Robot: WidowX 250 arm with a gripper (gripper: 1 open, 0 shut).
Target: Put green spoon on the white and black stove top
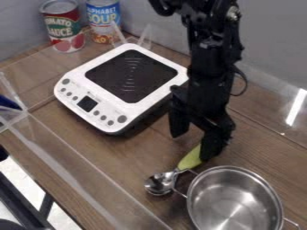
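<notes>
Item: my jaws stood wide open, pointing straight down over the green spoon, nothing held.

My gripper [199,137] straddled the upper handle of the green spoon [189,160], which lay on the wooden table [108,171] at about five o'clock from the white and black stove top [124,83], its silver bowl toward seven o'clock, close beside the steel pot [235,203]. Risks, as I judged them: a fingertip landing on the handle instead of beside it could flip or skid the spoon; a pinch near the tapered end could let it swivel and drop short of the stove; the pot rim was near enough to be knocked. Labels: two cans [82,23] at eleven o'clock, one red-and-white, one blue-and-white; their print read TOMATO SAUCE and ALPHABET SOUP.
</notes>
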